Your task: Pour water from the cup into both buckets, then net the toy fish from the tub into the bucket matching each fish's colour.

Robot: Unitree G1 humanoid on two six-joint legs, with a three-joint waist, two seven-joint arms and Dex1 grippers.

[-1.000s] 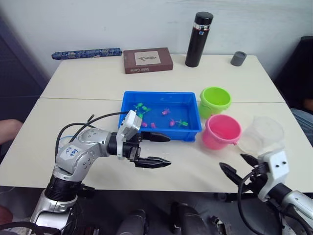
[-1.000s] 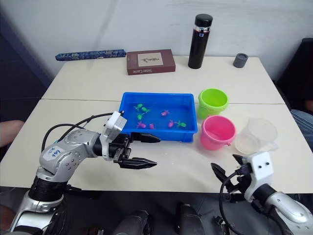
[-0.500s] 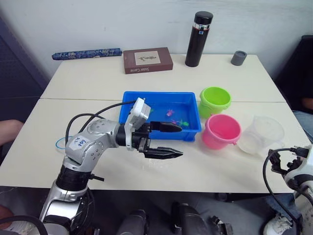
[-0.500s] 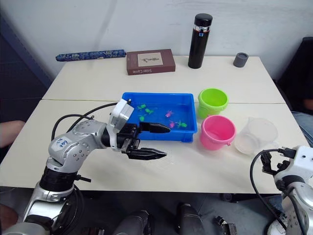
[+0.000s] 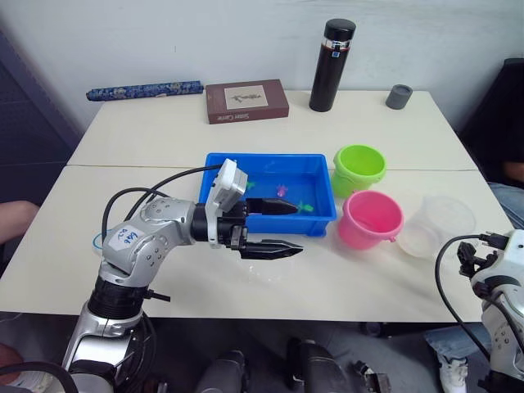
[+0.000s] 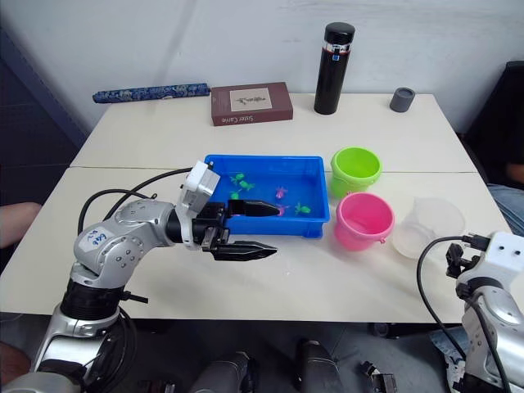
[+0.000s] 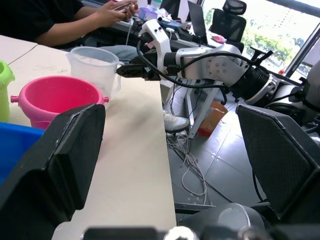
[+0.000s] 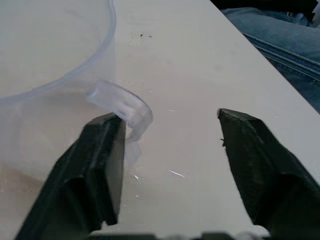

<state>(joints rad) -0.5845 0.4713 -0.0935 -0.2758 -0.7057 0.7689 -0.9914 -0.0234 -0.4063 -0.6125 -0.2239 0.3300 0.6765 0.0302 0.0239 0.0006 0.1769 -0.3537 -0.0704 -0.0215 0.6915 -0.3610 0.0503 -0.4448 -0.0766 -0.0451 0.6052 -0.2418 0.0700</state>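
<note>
- Right wrist view: right gripper (image 8: 167, 165) jaws wide apart, holding nothing; one black finger (image 8: 97, 165) sits right at the curved handle of the wide clear plastic measuring cup (image 8: 50, 60), other finger out over bare table. Contact w/ handle can't be told.
- Head views: cup (image 5: 438, 225) stands upright on the cream table (image 5: 164, 131) near its right edge, just right of the pink round plastic bucket (image 5: 371, 219).
- Lime green round plastic bucket (image 5: 359, 168) just behind the pink one, beside the right end of the shallow bright blue rectangular plastic tub (image 5: 270, 192).
- Tiny toy fish in tub, green (image 6: 239, 178) and pink (image 6: 281, 193).
- Left gripper (image 5: 282, 227) open wide, empty, fingers pointing right; upper finger over the tub's front part, lower finger over table in front of tub.
- Blue-rimmed round net (image 5: 101, 242) lies on table at far left, partly hidden by left arm.
- Back of table: tall black flask (image 5: 332, 65), small grey cap (image 5: 399, 97), brown box (image 5: 247, 101), dark blue patterned long case (image 5: 144, 89).
- Left wrist view: person seated beyond the table, hands (image 7: 117, 10) together.
</note>
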